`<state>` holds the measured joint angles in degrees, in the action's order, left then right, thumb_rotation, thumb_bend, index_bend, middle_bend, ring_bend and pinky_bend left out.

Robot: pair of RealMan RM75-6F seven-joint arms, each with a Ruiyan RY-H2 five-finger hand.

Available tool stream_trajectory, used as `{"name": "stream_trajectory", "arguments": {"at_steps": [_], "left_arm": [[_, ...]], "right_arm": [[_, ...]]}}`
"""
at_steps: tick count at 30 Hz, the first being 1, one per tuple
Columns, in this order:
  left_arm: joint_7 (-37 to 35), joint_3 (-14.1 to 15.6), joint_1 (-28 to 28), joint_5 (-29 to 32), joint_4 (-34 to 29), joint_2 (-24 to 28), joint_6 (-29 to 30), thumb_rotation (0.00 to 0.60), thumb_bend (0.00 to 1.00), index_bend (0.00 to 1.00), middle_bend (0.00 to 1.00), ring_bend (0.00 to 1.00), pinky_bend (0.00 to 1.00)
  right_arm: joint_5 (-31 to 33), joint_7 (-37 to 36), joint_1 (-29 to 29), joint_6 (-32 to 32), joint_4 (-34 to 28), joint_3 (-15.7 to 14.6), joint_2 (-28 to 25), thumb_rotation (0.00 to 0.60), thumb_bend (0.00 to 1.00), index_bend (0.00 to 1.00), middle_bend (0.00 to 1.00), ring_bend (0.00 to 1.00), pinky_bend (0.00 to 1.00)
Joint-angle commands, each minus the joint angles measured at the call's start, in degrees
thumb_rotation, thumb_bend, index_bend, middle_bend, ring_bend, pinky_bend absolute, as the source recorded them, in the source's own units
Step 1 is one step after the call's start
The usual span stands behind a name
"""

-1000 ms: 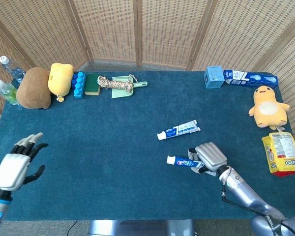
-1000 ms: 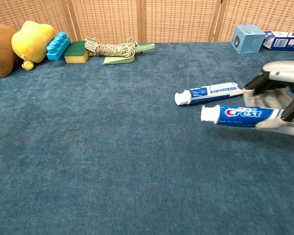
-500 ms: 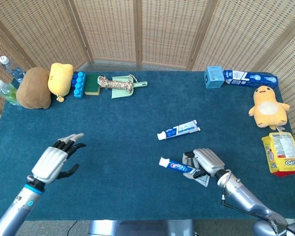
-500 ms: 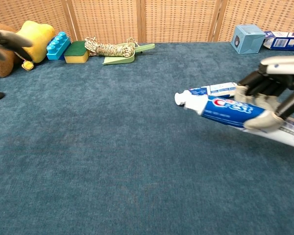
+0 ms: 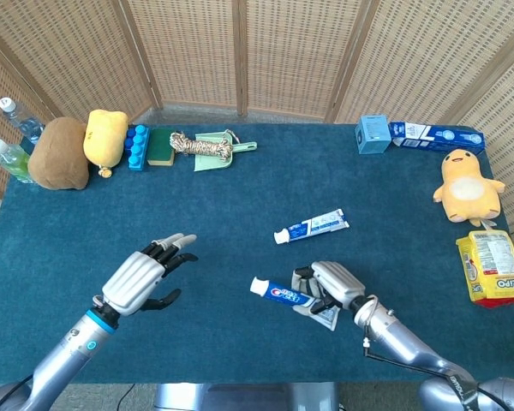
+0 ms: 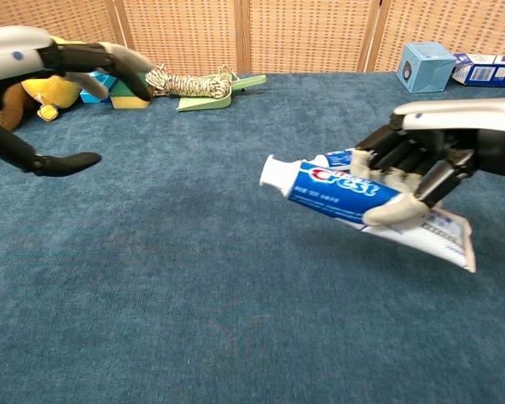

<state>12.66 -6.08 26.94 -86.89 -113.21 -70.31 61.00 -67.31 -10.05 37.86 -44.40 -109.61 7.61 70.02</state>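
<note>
My right hand [image 5: 330, 287] [image 6: 421, 164] grips a blue and white Crest toothpaste tube [image 5: 283, 295] [image 6: 353, 198] above the blue cloth, with its white cap pointing left. My left hand [image 5: 144, 276] [image 6: 46, 71] hovers open at the table's front left, fingers spread toward the tube, a clear gap between them. A second toothpaste tube [image 5: 311, 227] lies flat on the cloth just beyond the held one; in the chest view it is mostly hidden behind my right hand.
Along the back left stand two bottles [image 5: 8, 145], a brown plush [image 5: 58, 152], a yellow plush [image 5: 105, 137], blue blocks [image 5: 136, 146], a sponge [image 5: 161, 146] and a rope [image 5: 201, 145]. A blue box [image 5: 373, 134], a carton [image 5: 435, 135], a duck plush [image 5: 467, 184] and a snack bag [image 5: 494, 266] line the right side.
My right hand has carried the Crest tube leftward and lifted it off the cloth. My left hand has swept in from the front left corner toward the middle.
</note>
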Motion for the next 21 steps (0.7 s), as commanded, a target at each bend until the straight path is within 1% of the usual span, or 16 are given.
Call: {"name": "stream_trajectory", "arguments": {"at_steps": [1,8,13,21], "left_arm": [[0.38,-0.3,1.18,1.64,-1.05,-0.68,-1.45,0.6,0.33,0.23,0.07,0.05,0.15],[3.53,-1.25,4.03,7.74,-2.64,-1.94,-4.45,0.6,0.33,0.23,0.04,0.03,0.16],[5.99,-1.48,5.4,12.06,-3.76,-2.95,-5.25,0.6,0.33,0.24,0.03,0.02,0.16],[6.96,-1.71,7.7,16.19,-4.72,-3.9,-6.58,0.6,0.33,0.28,0.03,0.02,0.17]], "right_arm": [[1.33,0.95,0.91,0.42,0.35,0.38,1.35,0.6,0.55,0.88,0.73,0.7,0.75],[3.05,2.32,2.56,0.6,0.37,1.27,3.85,0.6,0.55,0.88,0.73,0.7,0.75],[3.96,3.88,3.21,0.08,0.05,1.38,4.74,0.6,0.55,0.88,0.73,0.7,0.75],[5.5,6.59,4.14,-0.55,-0.26,1.02,6.0,0.6,0.55,0.88,0.73,0.7,0.75]]}}
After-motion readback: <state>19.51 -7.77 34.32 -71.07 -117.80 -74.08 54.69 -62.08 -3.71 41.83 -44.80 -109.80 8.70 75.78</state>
